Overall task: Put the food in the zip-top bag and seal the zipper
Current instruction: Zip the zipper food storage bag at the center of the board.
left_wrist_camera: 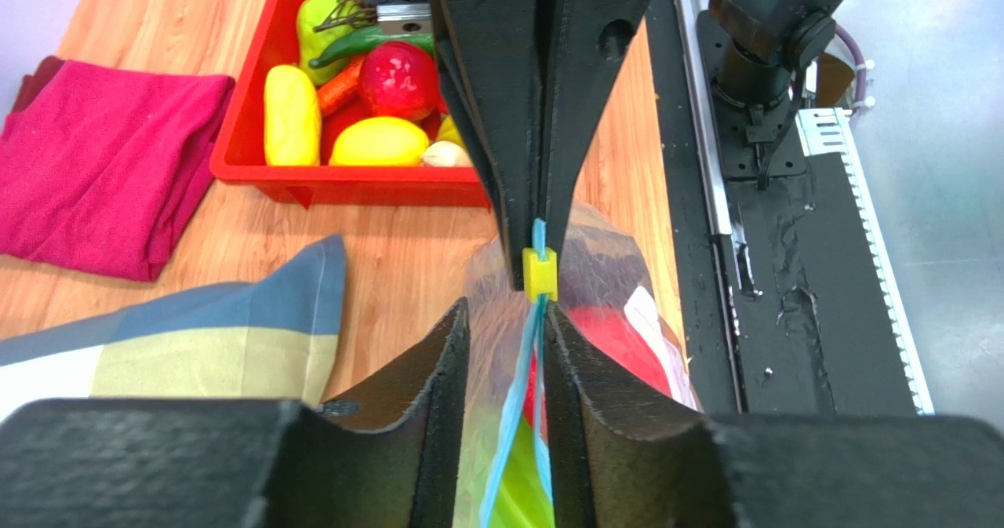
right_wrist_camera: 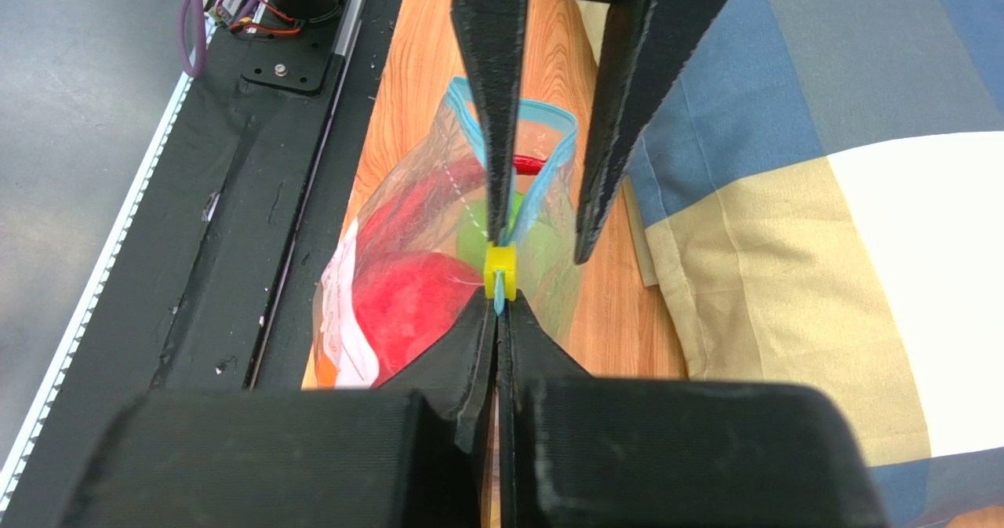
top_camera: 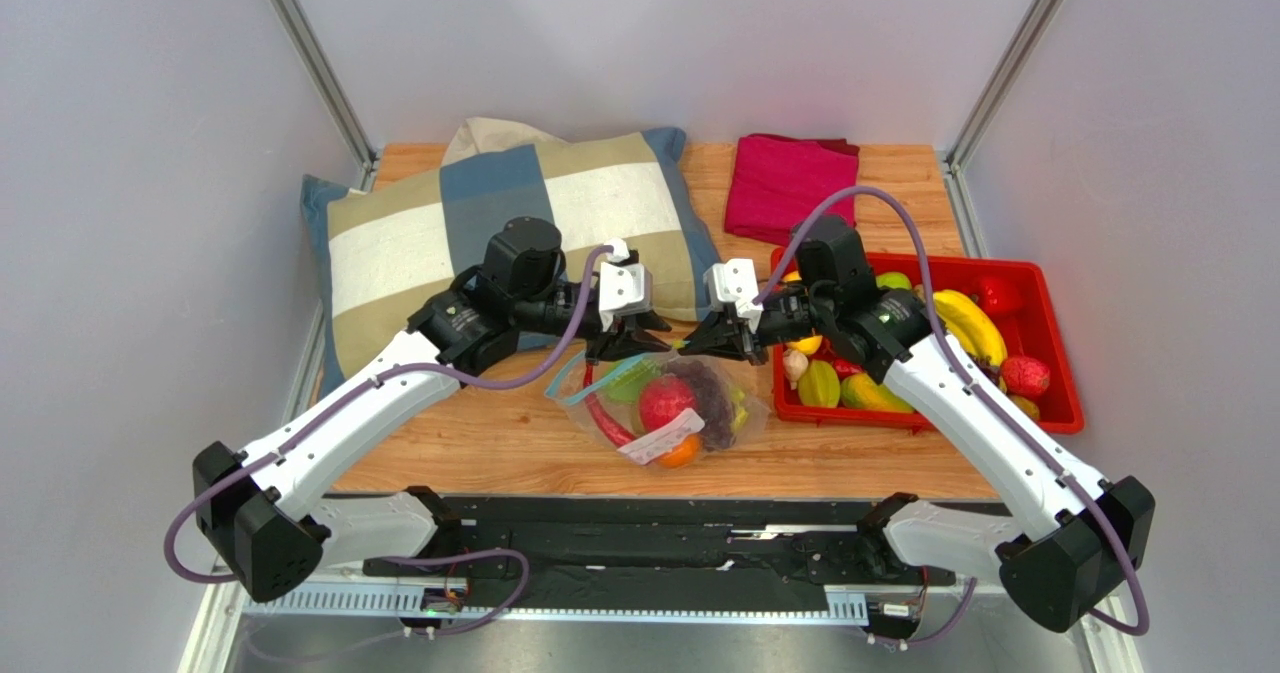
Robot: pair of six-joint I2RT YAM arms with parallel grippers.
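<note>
Zip-top bag (top_camera: 736, 396) hangs from the right hand, food (top_camera: 666, 400) inside. Right hand (right_wrist_camera: 497, 314) clamped on zipper (left_wrist_camera: 515, 434) (beside yellow slider (left_wrist_camera: 539, 274)); left hand (left_wrist_camera: 504, 312) apart, straddling it; we judge its axis runs hand-to-hand.

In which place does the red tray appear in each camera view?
Top external: the red tray sits right of centre, on the table's right side.
Left wrist: the tray is at the top, left of centre.
Right wrist: not in it.
Shared landmark: the checked pillow, in all three views.
</note>
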